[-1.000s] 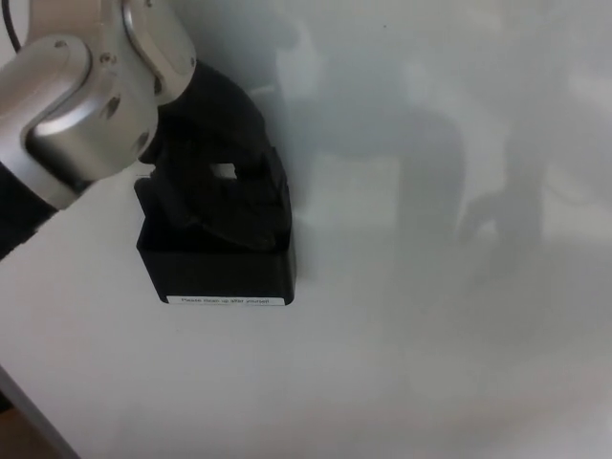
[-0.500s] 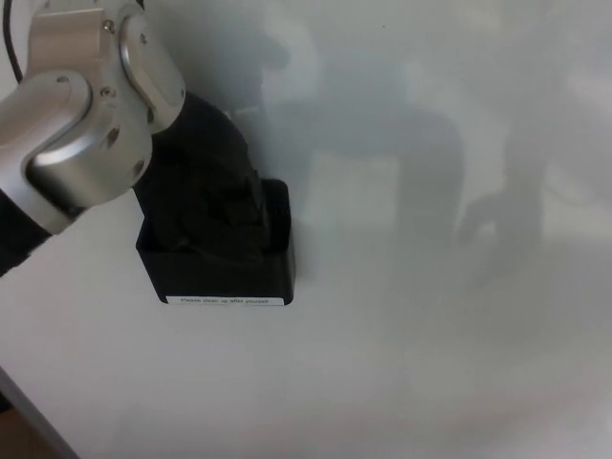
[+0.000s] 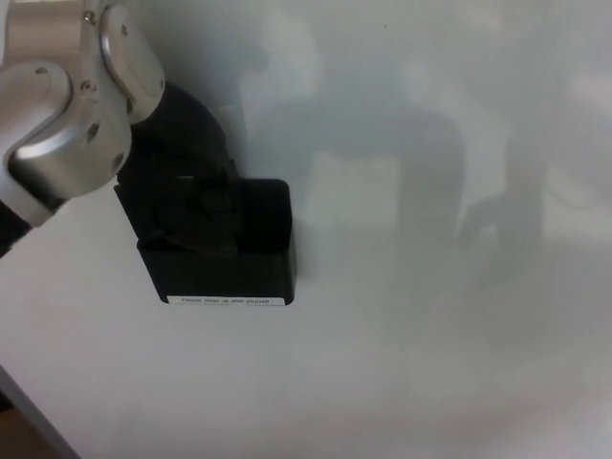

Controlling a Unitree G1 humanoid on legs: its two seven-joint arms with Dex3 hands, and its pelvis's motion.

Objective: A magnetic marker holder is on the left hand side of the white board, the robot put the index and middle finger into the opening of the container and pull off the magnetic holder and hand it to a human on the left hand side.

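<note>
Black marker holder (image 3: 229, 273) is sitting on the whiteboard (image 3: 430, 287), left side. Left hand (image 3: 186, 206) is reaching into its open top w/ fingers inside; can't tell if it's gripping. Other contents hidden.

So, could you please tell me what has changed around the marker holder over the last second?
The left hand has moved left and sunk lower into the open top of the black magnetic marker holder; the gap seen between its fingers a second ago no longer shows. Whether it grips yet is unclear. The holder has stayed in place on the whiteboard, label facing down.
</note>
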